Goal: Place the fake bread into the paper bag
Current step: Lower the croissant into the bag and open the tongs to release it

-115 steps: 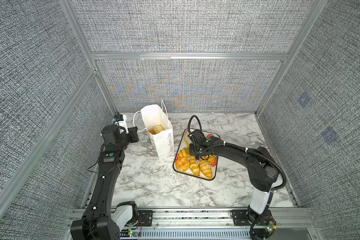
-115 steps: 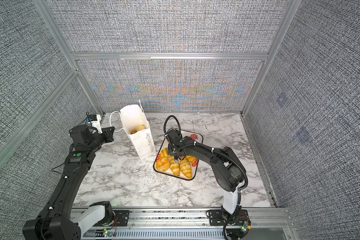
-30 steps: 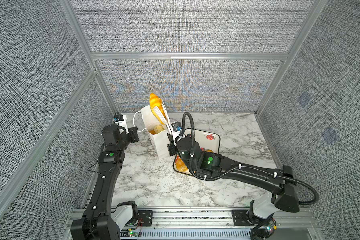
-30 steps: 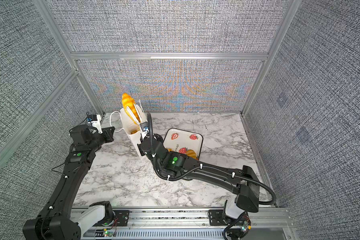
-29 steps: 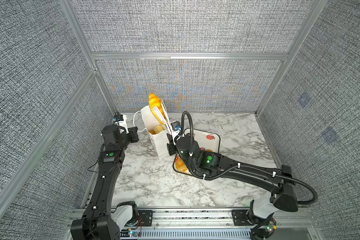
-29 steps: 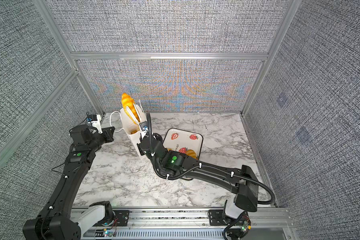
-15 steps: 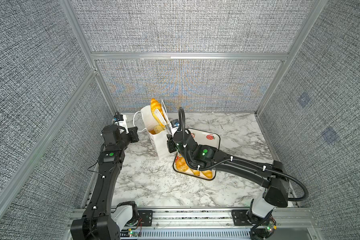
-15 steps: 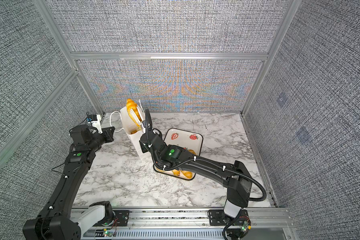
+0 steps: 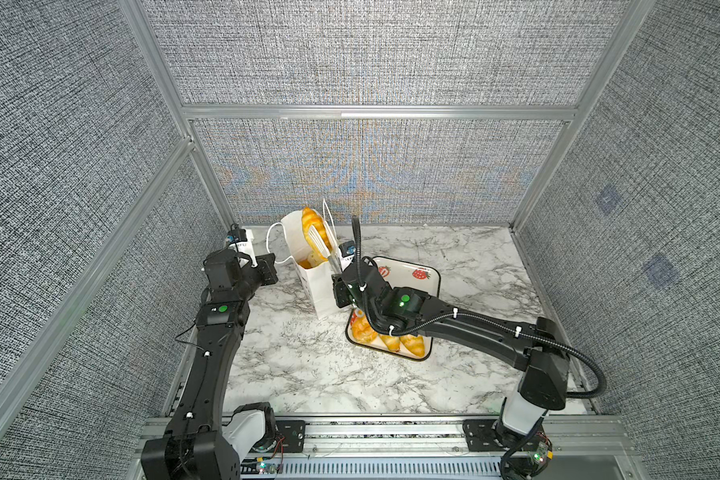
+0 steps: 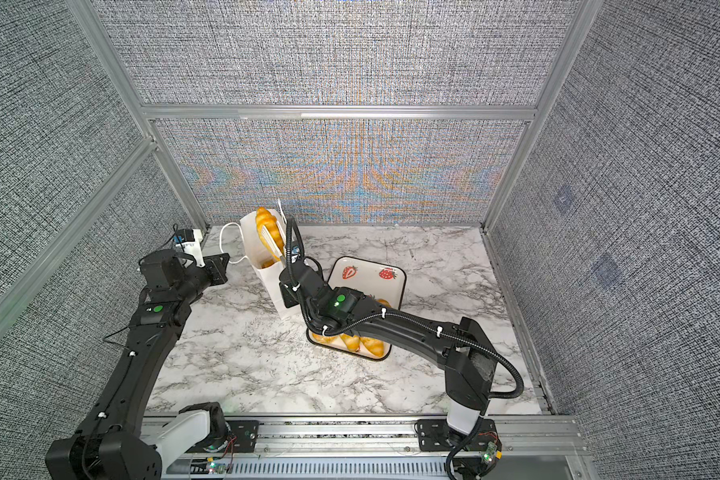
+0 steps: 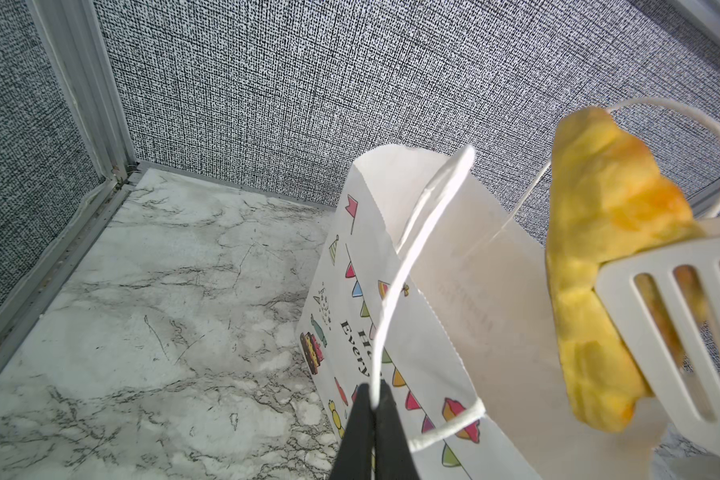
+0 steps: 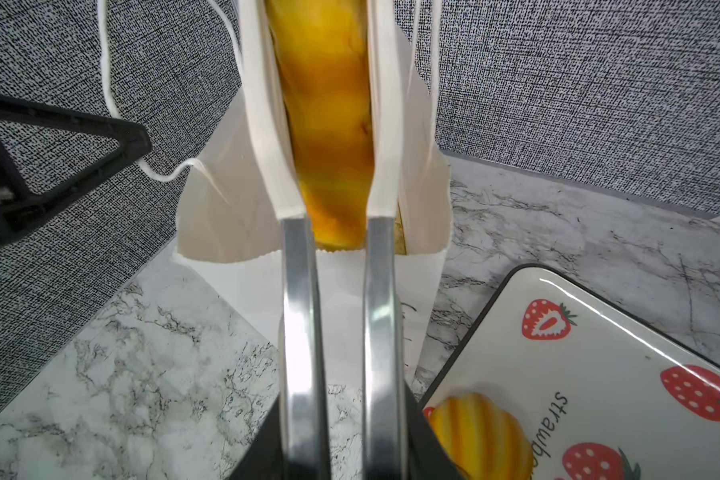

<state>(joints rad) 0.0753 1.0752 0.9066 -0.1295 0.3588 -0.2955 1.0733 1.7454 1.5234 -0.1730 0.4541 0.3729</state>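
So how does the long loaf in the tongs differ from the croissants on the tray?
The loaf is long and stands nearly upright, clamped between white tongs at the mouth of the paper bag; the croissants are short and lie flat on the tray. The loaf is gripped, the croissants lie free. Both are glossy golden-orange.

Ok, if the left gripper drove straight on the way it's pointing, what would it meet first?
The left gripper, shut on the cord handle, points at the printed side of the paper bag. It would most likely press into that wall first, though depth is hard to judge.
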